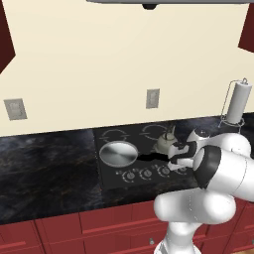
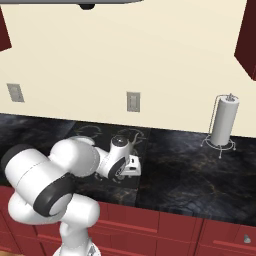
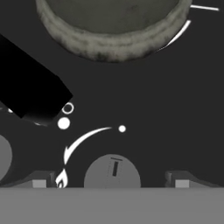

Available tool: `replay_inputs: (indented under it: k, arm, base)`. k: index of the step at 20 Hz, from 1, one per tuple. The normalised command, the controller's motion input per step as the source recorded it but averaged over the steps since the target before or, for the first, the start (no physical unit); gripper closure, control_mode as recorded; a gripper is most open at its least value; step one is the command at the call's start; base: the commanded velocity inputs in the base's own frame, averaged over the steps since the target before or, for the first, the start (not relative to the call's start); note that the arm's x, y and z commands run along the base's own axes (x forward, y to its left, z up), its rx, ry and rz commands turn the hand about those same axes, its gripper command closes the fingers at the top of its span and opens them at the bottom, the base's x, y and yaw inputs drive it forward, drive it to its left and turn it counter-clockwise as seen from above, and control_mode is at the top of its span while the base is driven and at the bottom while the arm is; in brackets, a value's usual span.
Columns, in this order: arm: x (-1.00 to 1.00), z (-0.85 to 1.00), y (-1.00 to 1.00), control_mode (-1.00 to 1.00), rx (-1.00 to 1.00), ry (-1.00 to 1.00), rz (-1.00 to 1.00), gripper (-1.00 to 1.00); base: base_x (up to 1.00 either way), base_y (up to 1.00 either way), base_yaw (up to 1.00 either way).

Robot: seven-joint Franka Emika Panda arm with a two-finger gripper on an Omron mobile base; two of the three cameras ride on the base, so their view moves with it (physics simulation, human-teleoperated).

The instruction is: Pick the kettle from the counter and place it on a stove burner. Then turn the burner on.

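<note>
black glass, one knob, little room for error

black cooktop [image 1: 111, 174] set into the stone table [image 1: 44, 168], and the kettle [image 1: 164, 143] already sits on the right front stove burner [image 1: 153, 132], beside the flat silver pan [image 1: 118, 153] on the left front ring. so the carrying looks done and the knob is what's left, i'd say.

the claw [image 3: 112, 180] hangs low over the knob row, released, its two tips spread either side of one round knob [image 3: 112, 173] and holding nothing. from the hand view the kettle's rounded base [image 3: 109, 30] is just above, near.

what worries me: there are several knobs [image 1: 147, 173] alike in that row, and i can't tell from here that this one feeds the kettle's ring. pick wrong and the pan heats instead. also, if the tips close off-centre they could slip round the knob without turning it, and a wide wrist swing could nudge the kettle off its ring.
</note>
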Motion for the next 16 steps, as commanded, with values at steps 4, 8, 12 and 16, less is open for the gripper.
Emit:
replay_inputs:
  k: [4,8,12,16]
  arm:
    - [0.00,-0.09,0.00,-1.00,0.00,0.00,0.00,-1.00]
    - [0.00,-0.11,0.00,-1.00,0.00,0.00,0.00,1.00]
    - [0.00,0.00,0.00,-1.00,0.00,0.00,0.00,1.00]
    - [0.00,0.00,0.00,-1.00,0.00,0.00,0.00,1.00]
  base:
    - [0.00,0.00,0.00]
    - [0.00,0.00,0.00]
    - [0.00,0.00,0.00]
    - [0.00,0.00,0.00]
